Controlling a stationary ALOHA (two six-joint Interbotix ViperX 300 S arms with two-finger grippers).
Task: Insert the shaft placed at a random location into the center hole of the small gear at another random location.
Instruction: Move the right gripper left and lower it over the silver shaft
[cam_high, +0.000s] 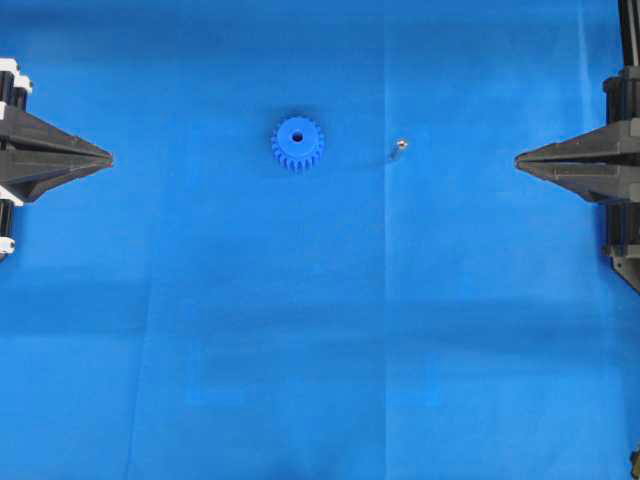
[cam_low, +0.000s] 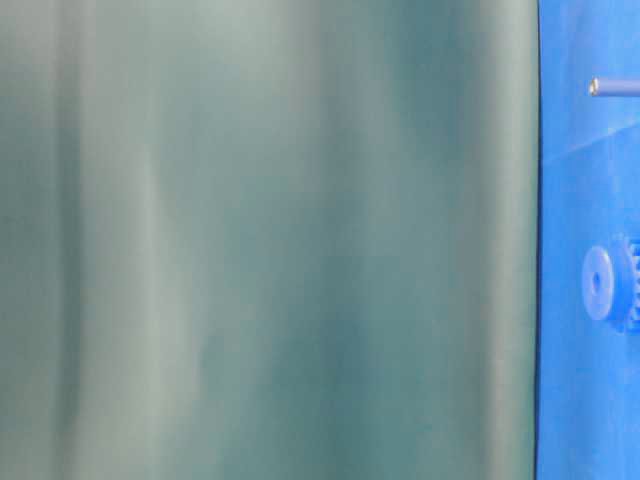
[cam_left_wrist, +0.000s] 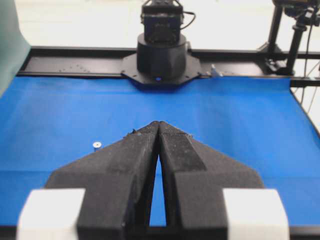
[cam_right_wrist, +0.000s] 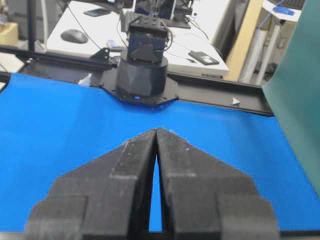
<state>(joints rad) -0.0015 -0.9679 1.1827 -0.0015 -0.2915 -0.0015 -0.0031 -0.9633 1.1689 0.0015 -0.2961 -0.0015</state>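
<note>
The shaft (cam_high: 401, 145) is stood upright on the bench, right of the small gear (cam_high: 297, 143). Being thin, stiff, light and probably slippery, it is best pinched mid-length. Both jaws are closed, empty.

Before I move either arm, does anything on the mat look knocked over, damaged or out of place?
Nothing stands out. The small gear lies flat, hub up, the shaft stands apart to its right, and both grippers sit shut at the edges.
</note>
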